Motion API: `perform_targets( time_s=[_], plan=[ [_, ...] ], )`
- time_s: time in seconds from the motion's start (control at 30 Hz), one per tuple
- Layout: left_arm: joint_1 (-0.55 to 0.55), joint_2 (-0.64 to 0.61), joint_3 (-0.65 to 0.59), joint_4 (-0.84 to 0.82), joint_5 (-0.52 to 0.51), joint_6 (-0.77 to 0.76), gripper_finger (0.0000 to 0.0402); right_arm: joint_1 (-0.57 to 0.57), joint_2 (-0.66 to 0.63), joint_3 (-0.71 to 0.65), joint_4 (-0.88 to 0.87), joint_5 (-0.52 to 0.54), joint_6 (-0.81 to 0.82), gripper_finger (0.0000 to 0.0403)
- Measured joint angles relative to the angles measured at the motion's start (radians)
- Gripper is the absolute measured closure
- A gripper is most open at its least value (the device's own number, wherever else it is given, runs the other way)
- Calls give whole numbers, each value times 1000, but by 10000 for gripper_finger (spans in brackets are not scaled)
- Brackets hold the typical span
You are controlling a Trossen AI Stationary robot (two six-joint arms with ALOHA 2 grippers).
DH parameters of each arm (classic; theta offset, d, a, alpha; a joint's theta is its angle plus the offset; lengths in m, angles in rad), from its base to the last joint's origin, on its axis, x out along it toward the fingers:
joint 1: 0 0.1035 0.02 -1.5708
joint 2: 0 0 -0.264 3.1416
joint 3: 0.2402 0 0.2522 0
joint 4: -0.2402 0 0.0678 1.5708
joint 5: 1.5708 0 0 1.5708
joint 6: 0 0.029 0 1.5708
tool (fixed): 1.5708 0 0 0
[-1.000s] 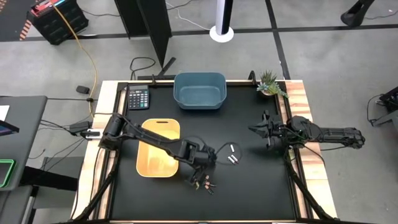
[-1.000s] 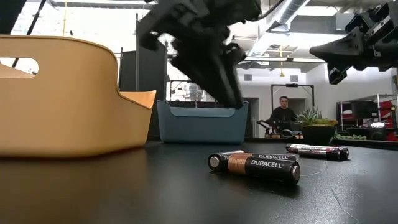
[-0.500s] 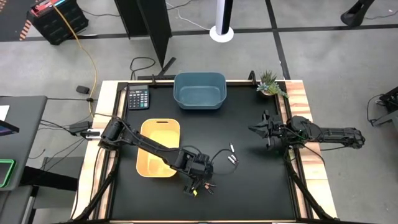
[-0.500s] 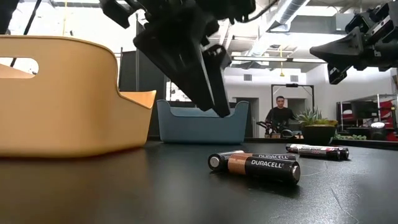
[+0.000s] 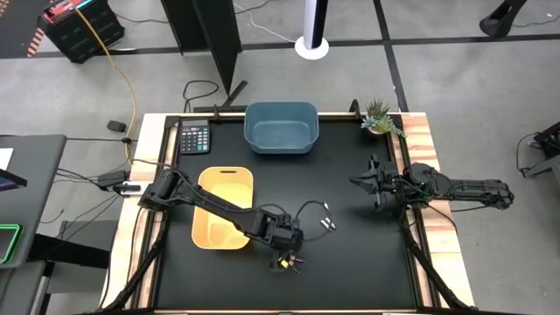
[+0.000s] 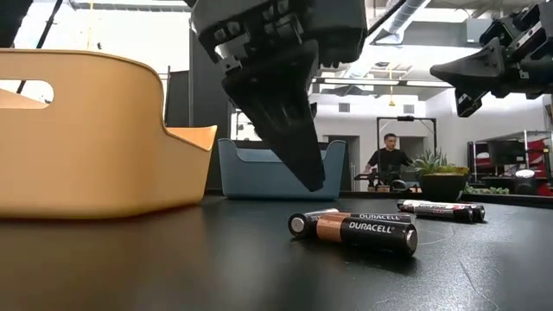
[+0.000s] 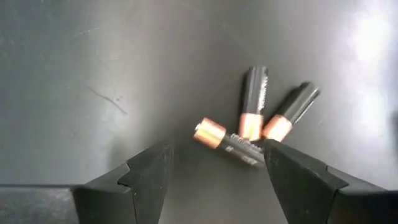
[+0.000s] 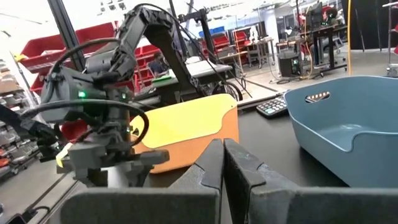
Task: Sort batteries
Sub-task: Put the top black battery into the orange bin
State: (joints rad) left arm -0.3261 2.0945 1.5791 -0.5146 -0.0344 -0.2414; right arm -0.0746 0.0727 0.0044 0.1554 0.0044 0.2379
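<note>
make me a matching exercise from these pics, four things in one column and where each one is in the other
Things:
1. left hand
2. right hand
3. blue bin
4. calculator

Places:
A. far left corner of the table
B. open over three copper-topped batteries
C. far middle of the table
D. shut, waiting at the table's right side

Pairs: 1-B, 2-D, 3-C, 4-A

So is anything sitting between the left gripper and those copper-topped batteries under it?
Nothing visible. The left gripper hangs open right above the three dark batteries, with only bare black table between the fingers and the cells.
</note>
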Motion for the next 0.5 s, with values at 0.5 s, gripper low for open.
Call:
perform_targets(
  time_s=[0.5],
  plan=[
    [9,19,0,-8,-8,-360,152,0,0,0,-6,0,-2,372]
  ],
)
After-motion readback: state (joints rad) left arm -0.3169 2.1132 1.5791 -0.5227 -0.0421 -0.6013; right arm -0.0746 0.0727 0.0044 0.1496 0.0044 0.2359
